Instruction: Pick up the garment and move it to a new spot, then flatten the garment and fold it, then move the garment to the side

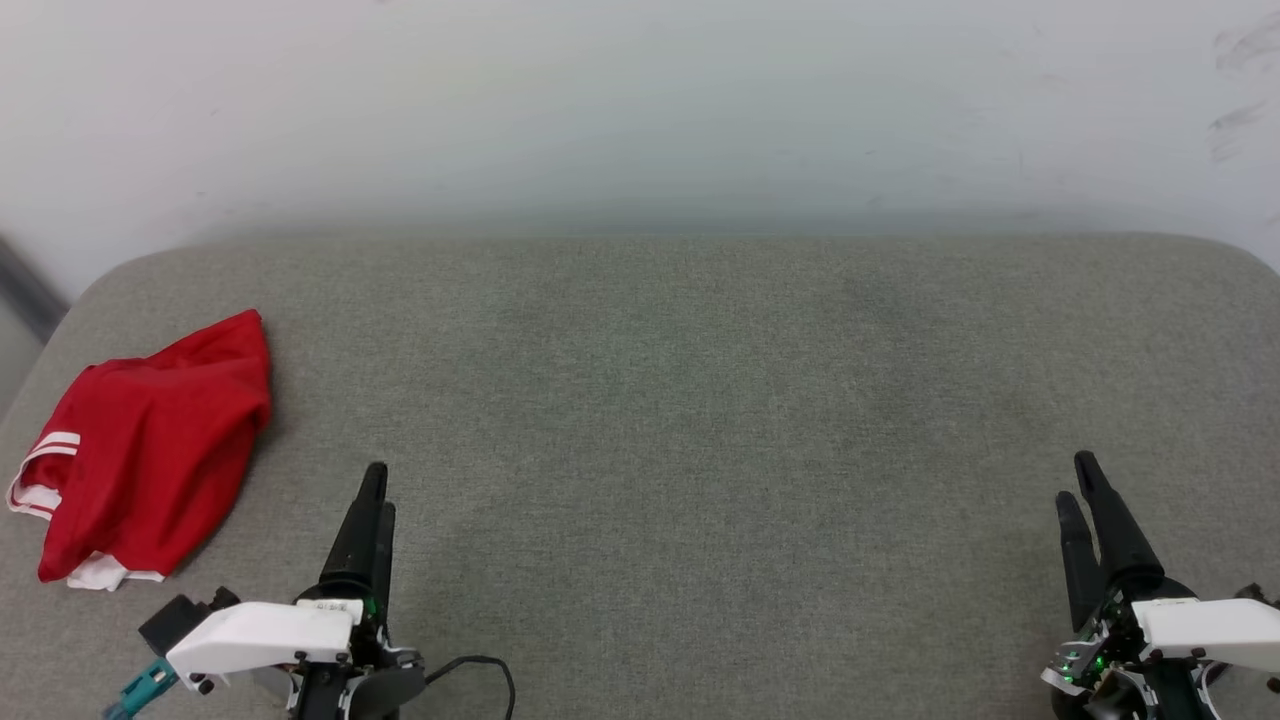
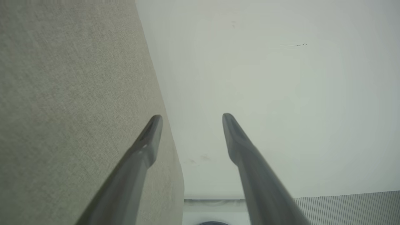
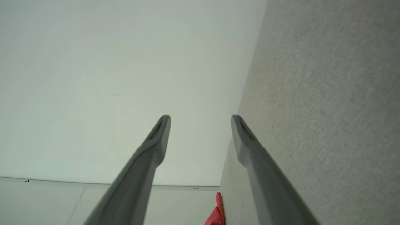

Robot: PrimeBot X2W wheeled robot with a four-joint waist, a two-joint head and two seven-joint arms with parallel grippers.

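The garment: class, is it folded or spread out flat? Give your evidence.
Neither, it's crumpled: the garment is a compact red bundle, white layers peeking out under its near edge; no sleeves spread.

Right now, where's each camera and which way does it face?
Head view: on the head, facing forward-down at the grey fabric-covered surface, red shirt with white striped trim far left; left gripper lower left, right gripper lower right.
Left wrist view: on that wrist, along its open fingers, past the surface's edge to the pale wall.
Right wrist view: likewise, fingers open.
Shared: head and right wrist views show the shirt.
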